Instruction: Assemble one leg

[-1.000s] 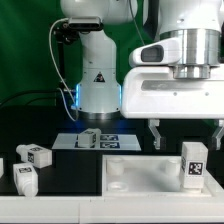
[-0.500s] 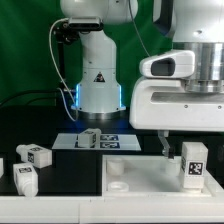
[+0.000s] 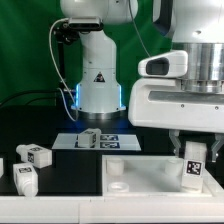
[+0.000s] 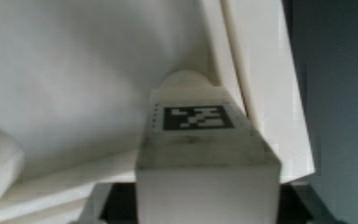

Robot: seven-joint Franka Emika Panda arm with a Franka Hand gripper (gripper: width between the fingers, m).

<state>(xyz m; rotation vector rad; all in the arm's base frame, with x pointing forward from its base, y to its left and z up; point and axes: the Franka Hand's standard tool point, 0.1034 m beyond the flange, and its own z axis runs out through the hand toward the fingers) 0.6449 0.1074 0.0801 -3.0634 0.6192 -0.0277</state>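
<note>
White leg (image 3: 194, 165) upright near slab (image 3: 135, 178) edge

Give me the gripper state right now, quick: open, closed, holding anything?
Gripper: its fingers are down on either side of the upright leg. They are closed on it.

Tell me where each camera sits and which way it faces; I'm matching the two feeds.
Exterior view: off the arm, in front, facing the robot's base; the arm and gripper show, at the leg.
Wrist view: on the wrist, looking down past the gripper at the tagged leg; no arm clearly shows.
Shared: that one leg.
</note>
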